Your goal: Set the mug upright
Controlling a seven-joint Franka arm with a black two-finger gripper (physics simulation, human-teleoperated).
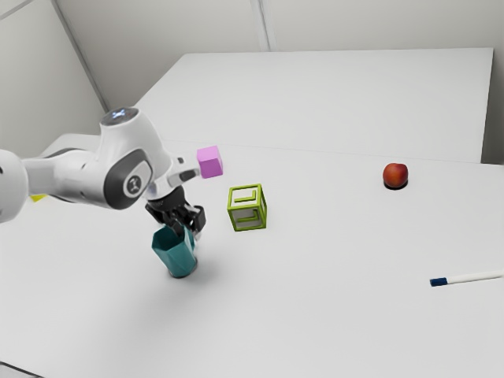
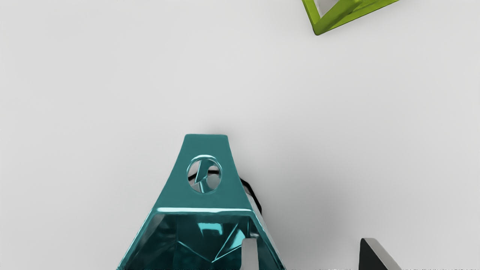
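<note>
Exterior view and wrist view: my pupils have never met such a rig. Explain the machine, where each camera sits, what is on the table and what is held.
This is a simulated robot arm with a two-finger gripper. The exterior view is taken from beside the arm; the wrist view, from its hand. On the table are a teal mug, a green open-framed block, a pink block, a red fruit and a white pen with a blue end. Nothing is gripped: one finger reaches into the mug's opening, while the other stands outside, apart from its wall.
</note>
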